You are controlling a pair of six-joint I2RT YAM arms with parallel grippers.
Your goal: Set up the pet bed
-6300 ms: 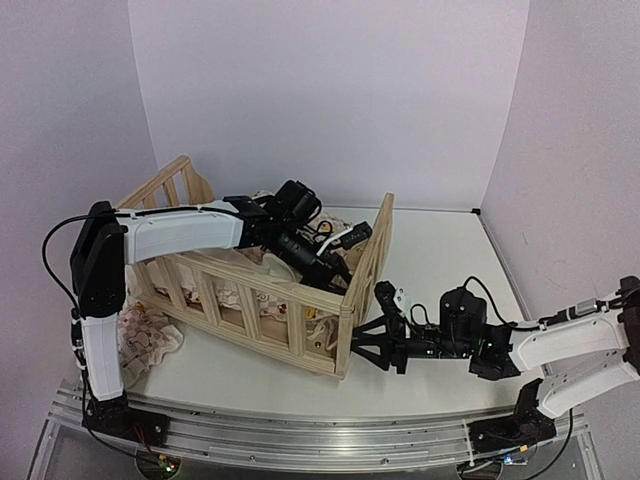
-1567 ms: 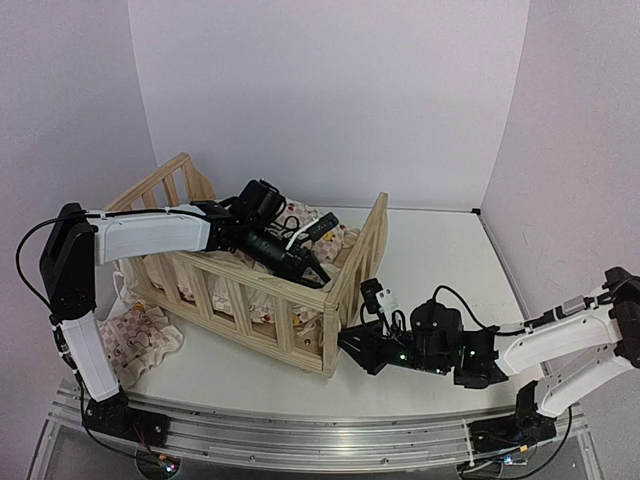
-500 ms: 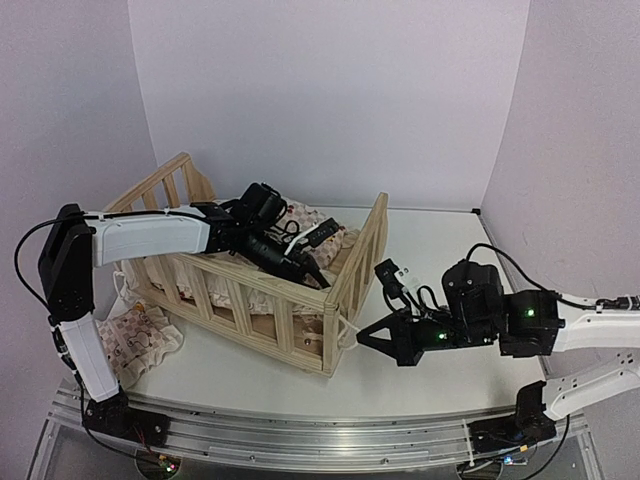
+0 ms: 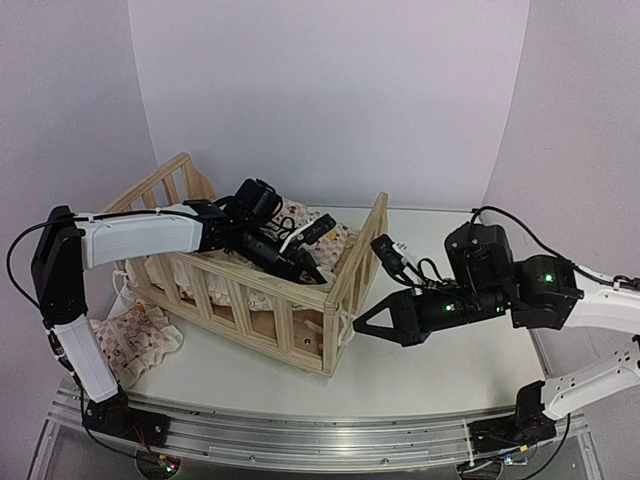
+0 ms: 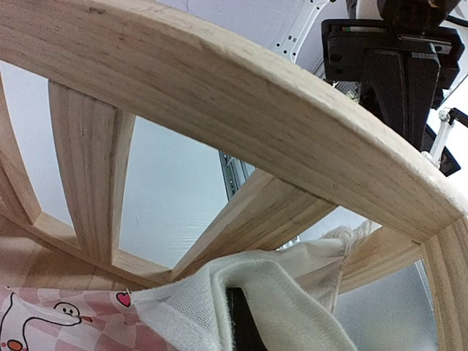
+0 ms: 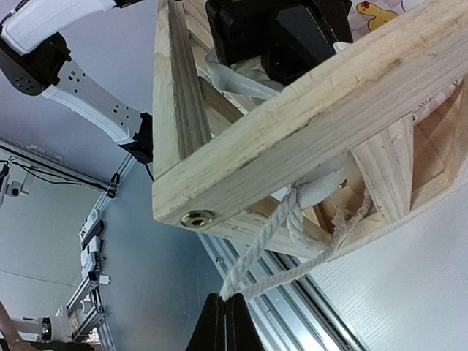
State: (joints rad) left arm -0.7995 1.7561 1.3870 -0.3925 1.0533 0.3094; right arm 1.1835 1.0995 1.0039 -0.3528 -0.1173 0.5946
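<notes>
Two grips hold: left gripper (image 5: 238, 325) clenched on the cushion (image 5: 281, 292) inside the frame (image 5: 219, 95), right gripper (image 6: 225, 325) now raised, pulling the string (image 6: 267, 245) taut for tying.

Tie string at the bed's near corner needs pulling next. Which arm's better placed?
Right. The right gripper pinches the tie string just outside the frame corner; the left gripper sits inside the frame, shut on the cushion edge.
</notes>
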